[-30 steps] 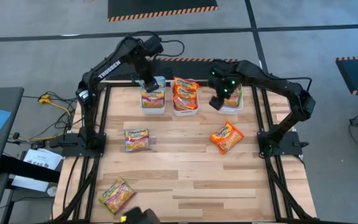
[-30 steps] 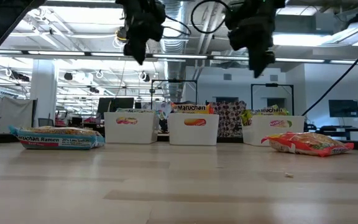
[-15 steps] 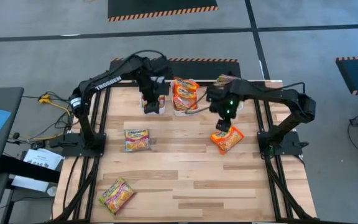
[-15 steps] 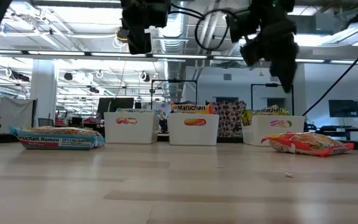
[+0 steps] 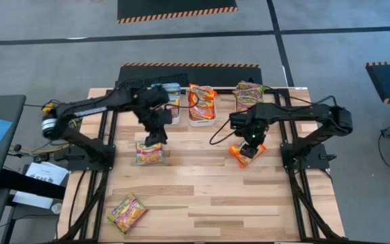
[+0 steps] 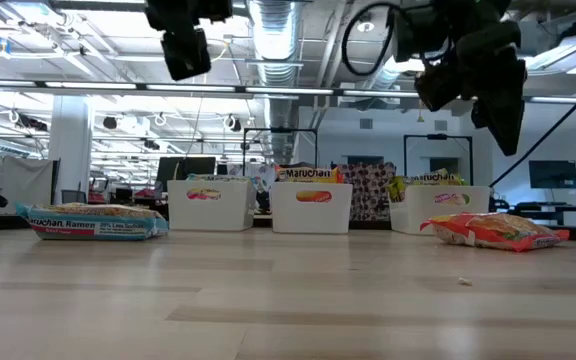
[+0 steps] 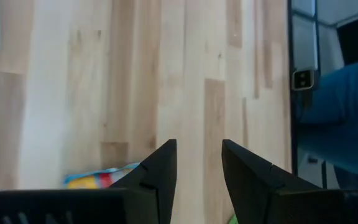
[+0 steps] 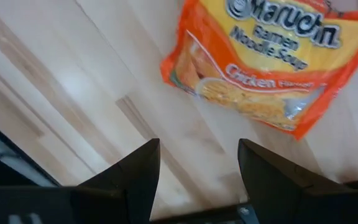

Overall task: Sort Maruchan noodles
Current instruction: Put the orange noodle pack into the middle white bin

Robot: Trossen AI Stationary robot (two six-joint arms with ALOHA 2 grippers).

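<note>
Three Maruchan noodle packets lie flat on the wooden table: a blue-and-yellow one (image 5: 149, 154) at the left, an orange one (image 5: 248, 153) at the right, and a green-pink one (image 5: 127, 212) near the front left. My left gripper (image 5: 156, 139) hangs open above the far edge of the blue packet (image 7: 101, 179), nothing between its fingers (image 7: 160, 168). My right gripper (image 5: 252, 143) hangs open over the orange packet (image 8: 266, 68), pointing steeply down, also holding nothing. In the low view both grippers (image 6: 186, 55) (image 6: 498, 100) are well above the tabletop.
Three white bins stand in a row along the far edge, left (image 6: 208, 205), middle (image 6: 311, 207) and right (image 6: 438, 207), with packets inside them. The wooden tabletop (image 5: 208, 196) between the packets and the near edge is bare. Black frame rails (image 5: 110, 135) run along both sides.
Both grippers have left the bins at the far edge, coming toward the near edge and down. The left one has swung out over the blue packet, the right one over the orange packet, turning as it moved. No packet has moved.
</note>
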